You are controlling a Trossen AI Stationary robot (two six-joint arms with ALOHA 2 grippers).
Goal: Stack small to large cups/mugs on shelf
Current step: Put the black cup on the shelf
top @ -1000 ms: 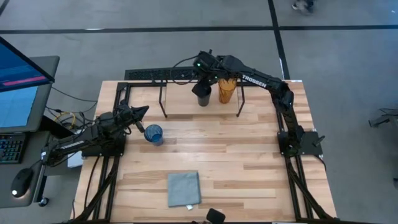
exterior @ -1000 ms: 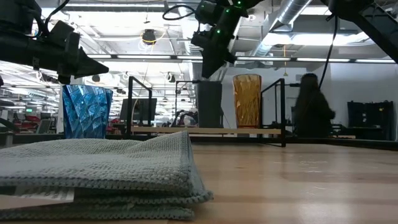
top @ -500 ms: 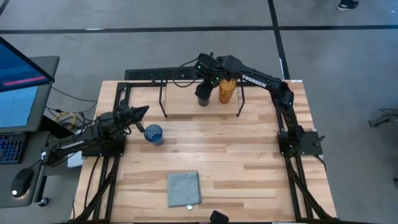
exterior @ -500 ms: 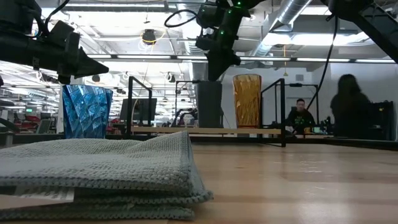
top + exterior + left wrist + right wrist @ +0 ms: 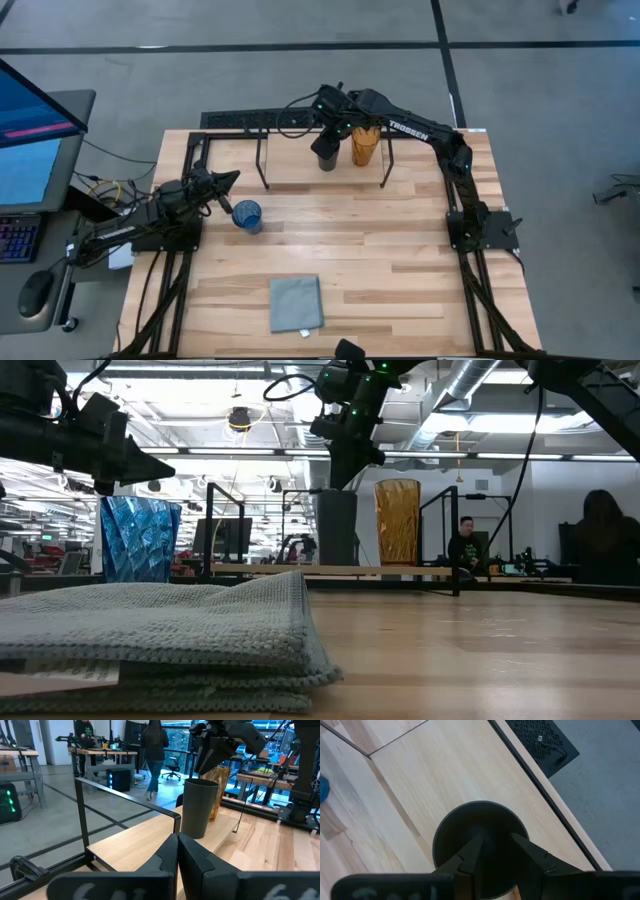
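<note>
The black cup (image 5: 325,158) and the amber cup (image 5: 364,146) stand upright side by side on the narrow wood shelf (image 5: 295,168) at the table's far edge. My right gripper (image 5: 328,140) hovers open just above the black cup's mouth (image 5: 480,845), with its fingers pointing down over the opening. I cannot see any touch. The blue cup (image 5: 247,215) stands upright on the table at the left. My left gripper (image 5: 232,178) is shut and empty just beyond the blue cup, pointing toward the shelf (image 5: 150,840).
A folded grey-blue cloth (image 5: 296,303) lies near the table's front edge and fills the foreground of the low view (image 5: 150,630). The shelf's thin black legs (image 5: 264,160) stand at its ends. People are in the room behind the table (image 5: 462,545).
My right gripper has shifted slightly toward the amber cup while staying above the black cup. The black cup has stayed where it was on the shelf.
</note>
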